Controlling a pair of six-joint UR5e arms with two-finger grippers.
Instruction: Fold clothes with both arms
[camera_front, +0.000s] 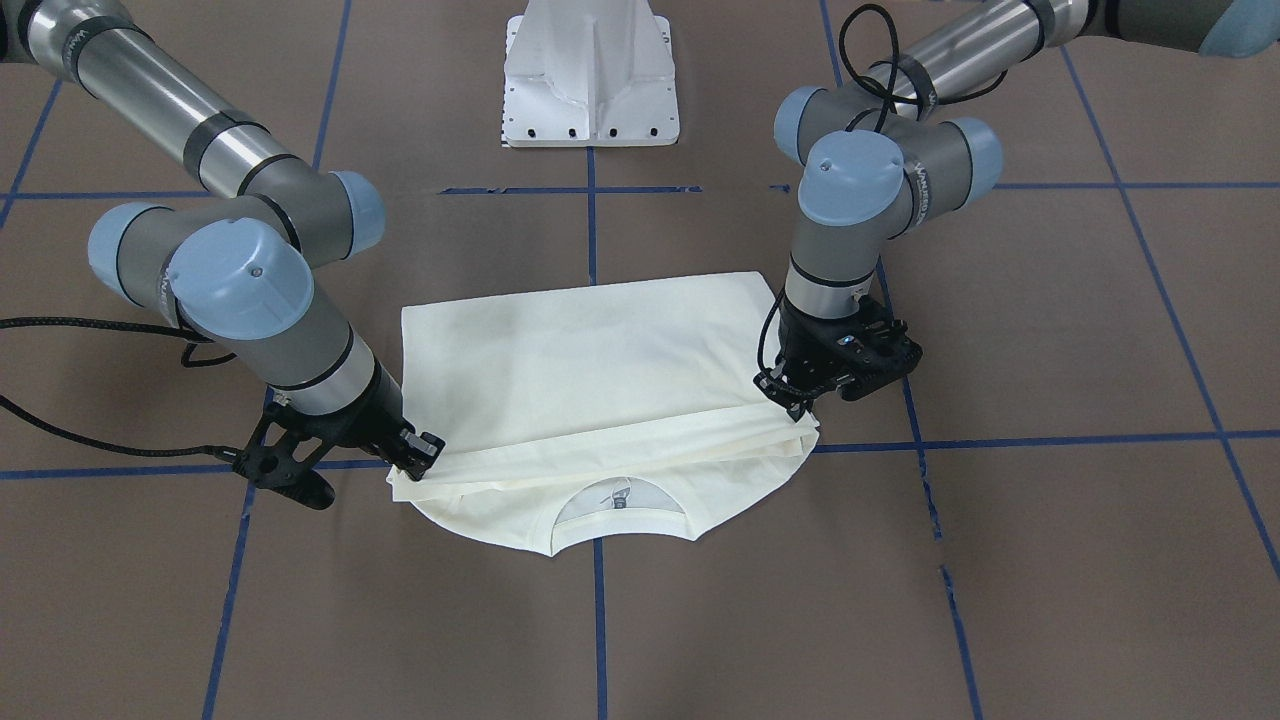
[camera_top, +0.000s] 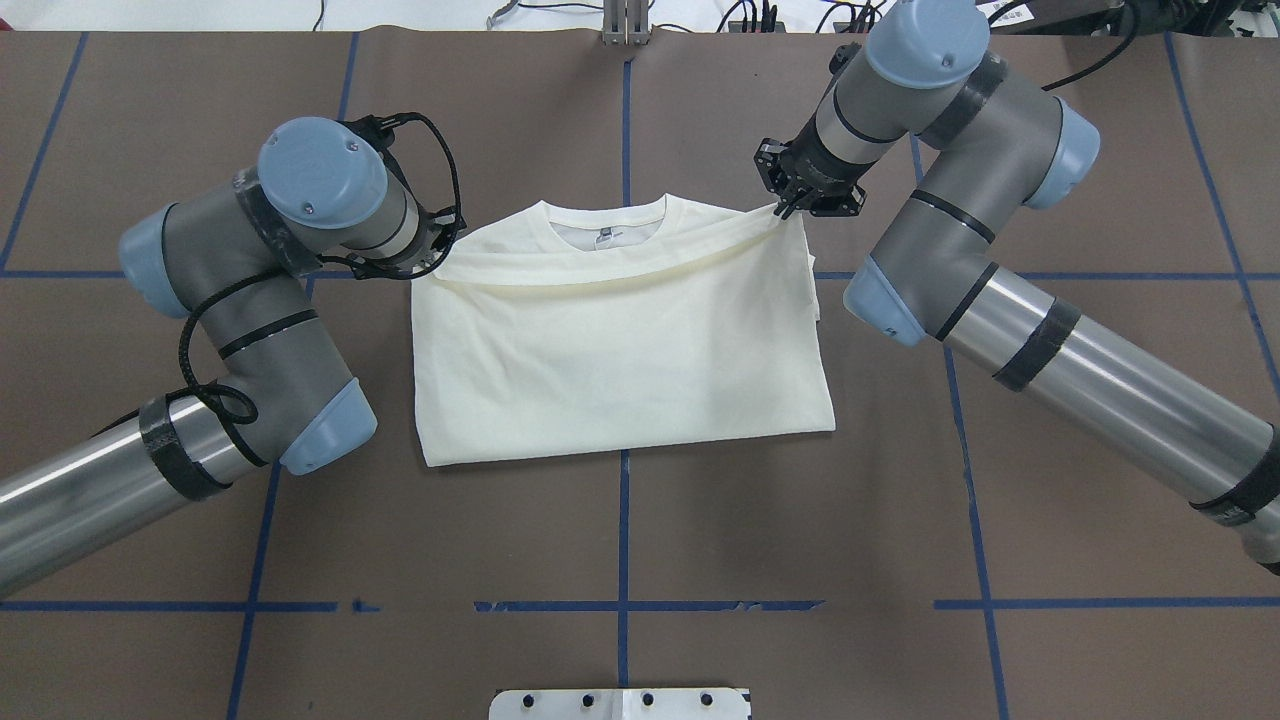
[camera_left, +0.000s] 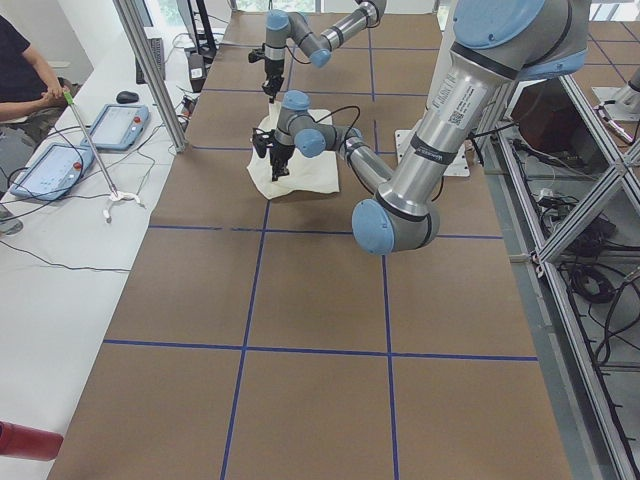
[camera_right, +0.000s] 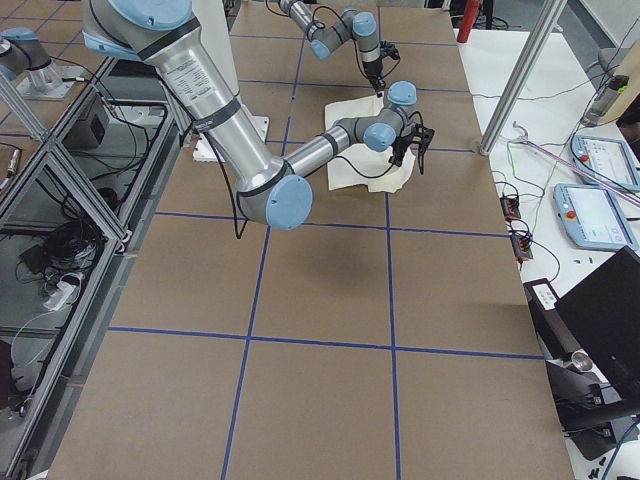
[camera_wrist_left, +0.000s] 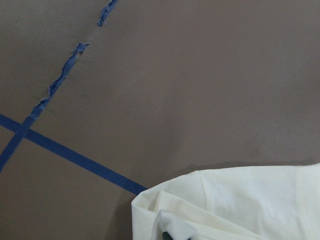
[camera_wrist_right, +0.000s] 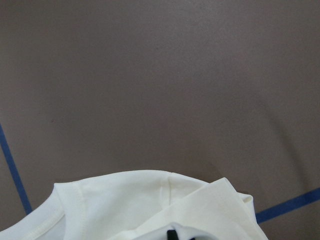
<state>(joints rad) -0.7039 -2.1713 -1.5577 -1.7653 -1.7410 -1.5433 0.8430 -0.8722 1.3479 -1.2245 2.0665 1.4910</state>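
Gripping T-shirt (camera_front: 600, 370) corners: left end effector (camera_front: 800, 408), right end effector (camera_front: 420, 465).

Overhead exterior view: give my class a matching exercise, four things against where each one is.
Things:
1. left end effector
2. right end effector
3. white base plate
4. neck label

Places:
a. at the view's bottom edge
b. at the T-shirt's far right-hand corner
c. inside the collar
d. at the T-shirt's far left-hand corner

Pairs: 1-d; 2-b; 3-a; 4-c.

The left arm (camera_top: 250, 290) and right arm (camera_top: 940, 250) are silver tubes with grey joint housings, round light-blue caps, black tape bands and looped black cables.
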